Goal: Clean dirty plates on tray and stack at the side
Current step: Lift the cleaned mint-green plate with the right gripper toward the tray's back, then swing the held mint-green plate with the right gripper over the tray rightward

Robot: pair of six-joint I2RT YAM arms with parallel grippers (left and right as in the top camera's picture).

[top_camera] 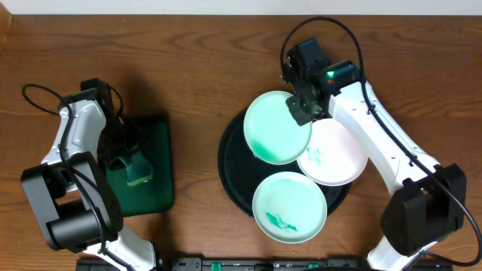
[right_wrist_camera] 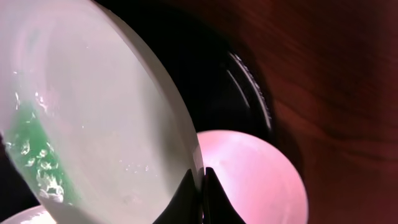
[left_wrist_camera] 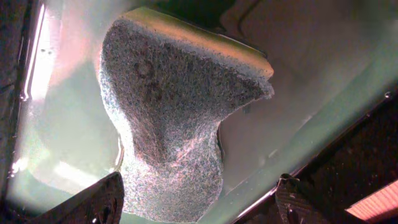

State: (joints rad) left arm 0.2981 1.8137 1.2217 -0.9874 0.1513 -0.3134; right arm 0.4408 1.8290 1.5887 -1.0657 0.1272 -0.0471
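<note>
The black round tray (top_camera: 235,169) holds two plates, and a third is held up above it. My right gripper (top_camera: 303,111) is shut on the right rim of the upper mint-green plate (top_camera: 275,128), which is tilted and smeared green on its left side. In the right wrist view the thin rim of this plate (right_wrist_camera: 106,112) is pinched at the gripper (right_wrist_camera: 202,180). A white plate (top_camera: 335,154) (right_wrist_camera: 255,174) lies to its right, and a second mint-green plate (top_camera: 290,207) with a green smear lies in front. My left gripper (top_camera: 129,159) (left_wrist_camera: 199,208) is open, its fingers (left_wrist_camera: 93,205) either side of a grey sponge (left_wrist_camera: 174,118).
The sponge (top_camera: 139,172) rests in a small rectangular dark green tray (top_camera: 154,135) at the left, wet and glossy in the left wrist view. Brown wooden table surrounds both trays. Both arm bases stand at the table's front edge.
</note>
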